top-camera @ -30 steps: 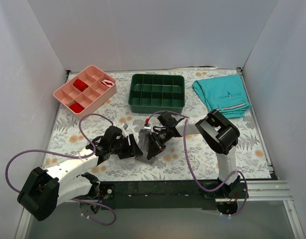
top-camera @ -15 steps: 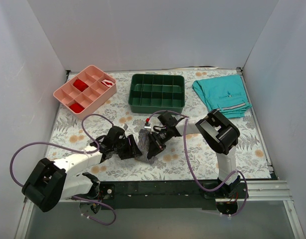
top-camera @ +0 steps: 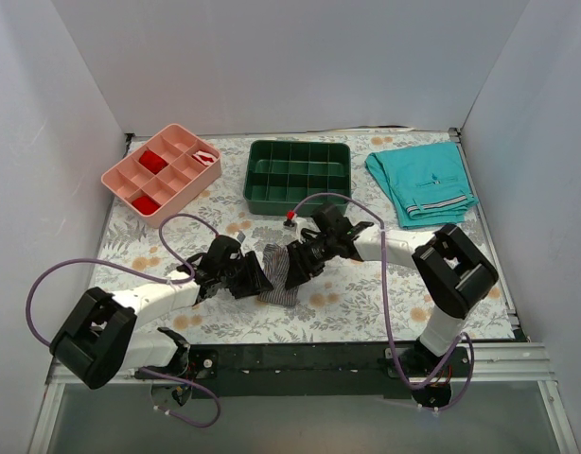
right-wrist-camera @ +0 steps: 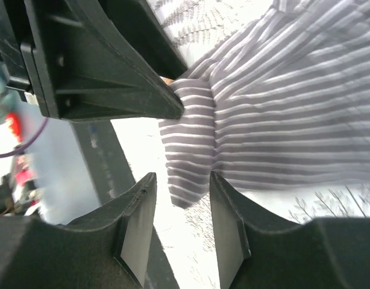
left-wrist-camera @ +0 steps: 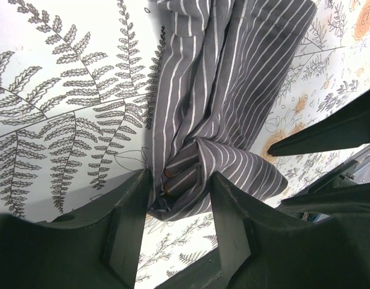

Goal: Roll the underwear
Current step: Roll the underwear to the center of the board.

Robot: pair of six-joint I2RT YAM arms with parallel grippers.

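With left gripper (top-camera: 253, 280), straddles a bunched fold of the underwear (top-camera: 277, 286), crumpled at lower centre of the overhead frame on the floral table (top-camera: 366, 303). Just right of it, holds right gripper (top-camera: 296, 269) unclenched, fingers parted either side of the cloth's end.

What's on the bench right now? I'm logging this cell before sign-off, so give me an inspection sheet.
Surface: floral table cover, flat.
Job's things: striped grey underwear, partly bunched, between the arms.
Clutter: teal shorts, pink tray, green tray at the far side.
Tools: left tool straddles a bunched fold, grip unclear; right tool open over the cloth edge.
Cables: purple cables loop off both arms.
Surroundings: white walls.
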